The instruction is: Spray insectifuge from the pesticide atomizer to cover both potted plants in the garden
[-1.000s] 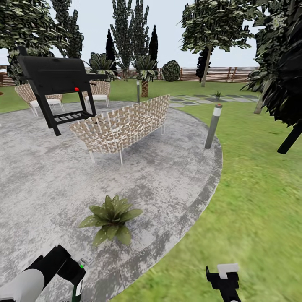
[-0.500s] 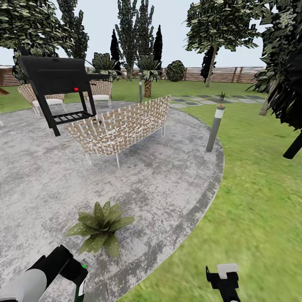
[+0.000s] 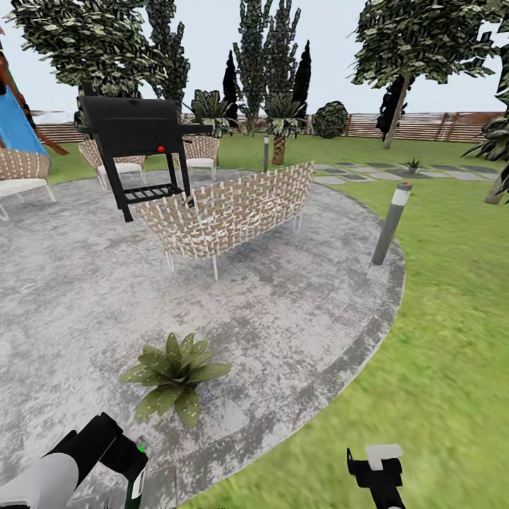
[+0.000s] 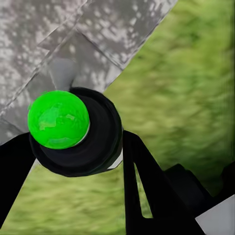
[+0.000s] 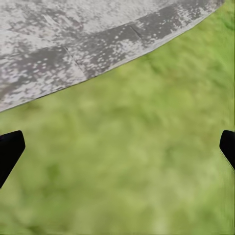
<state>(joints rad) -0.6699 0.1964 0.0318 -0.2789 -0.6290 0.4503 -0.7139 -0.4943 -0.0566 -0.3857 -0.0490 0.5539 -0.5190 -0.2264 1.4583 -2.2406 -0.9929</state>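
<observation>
Left gripper point(image 3: 134, 470) clamped on pesticide atomizer point(image 4: 73, 129), green-tipped; right gripper point(image 5: 117, 147) spread wide over lawn point(image 3: 438, 339). Potted plant point(image 3: 173, 369) just ahead on gravel patio point(image 3: 283, 311); wicker sofa point(image 3: 230, 212), grill point(image 3: 138, 134), bollard point(image 3: 391, 223) beyond.

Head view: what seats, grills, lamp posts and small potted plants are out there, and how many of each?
Wicker seats: 4
Grill: 1
Lamp posts: 2
Potted plants: 2
Total: 9

Bare gravel patio point(image 3: 297, 311) around potted plant point(image 3: 173, 375); wicker sofa point(image 3: 230, 212) well beyond
</observation>
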